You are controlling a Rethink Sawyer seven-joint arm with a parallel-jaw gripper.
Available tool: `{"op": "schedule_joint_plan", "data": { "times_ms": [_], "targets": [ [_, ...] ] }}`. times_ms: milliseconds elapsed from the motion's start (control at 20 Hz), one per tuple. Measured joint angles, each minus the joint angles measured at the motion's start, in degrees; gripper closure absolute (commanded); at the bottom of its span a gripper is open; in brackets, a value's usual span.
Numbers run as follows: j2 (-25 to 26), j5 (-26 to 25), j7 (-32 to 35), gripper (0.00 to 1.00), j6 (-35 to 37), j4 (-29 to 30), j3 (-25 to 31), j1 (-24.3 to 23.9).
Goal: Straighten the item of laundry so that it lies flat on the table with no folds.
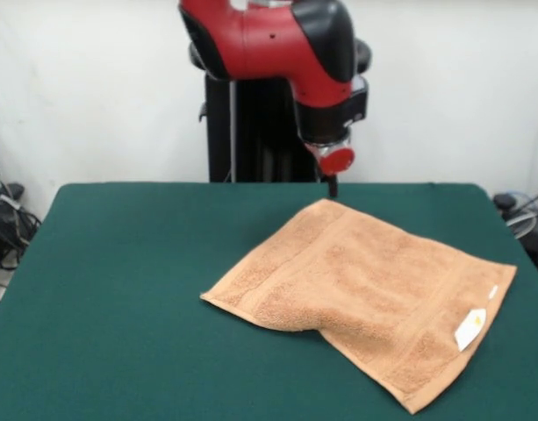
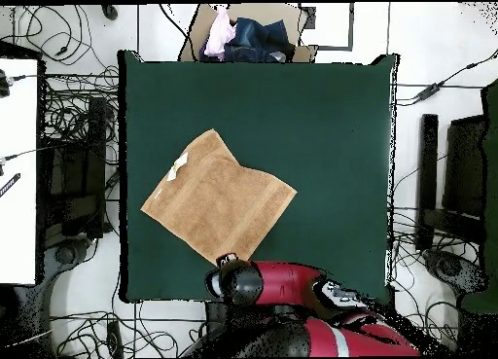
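The peach-orange towel lies spread on the right half of the green table, turned like a diamond. Its near-left edge bulges where the cloth is rumpled. The white label with a yellow mark sits by its right corner. My gripper hangs well above the towel's far corner, a red disc above its dark tip. In the overhead view the towel lies left of the table's middle, with a notch in its upper edge. The arm's end covers the towel's corner nearest the base and hides the gripper.
The black pedestal stands behind the table's far edge. A cardboard box with clothes sits beyond the table's opposite edge. Cables lie on the floor all round, and a white surface is at the left.
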Motion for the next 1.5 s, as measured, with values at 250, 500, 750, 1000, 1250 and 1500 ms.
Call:
{"op": "schedule_joint_plan", "data": {
  "times_ms": [250,500,750,1000,1250,1500],
  "targets": [
    [4.7,0.0,0.0,0.00,-5.0,-2.0,-2.6,0.0],
    [7.9,-1.8,0.0,0.00,-12.6,-1.9,-3.8,-0.9],
    [8.5,-3.5,0.0,0.00,-16.0,-1.3,-3.9,-1.5],
    [8.7,-3.6,0.0,0.00,-17.5,-0.9,-4.4,-1.1],
    [8.9,-3.6,0.0,0.00,-19.4,-0.6,-5.1,-0.4],
    [9.2,-3.6,0.0,0.00,-21.1,-0.1,-5.2,-0.7]
  ]
}}
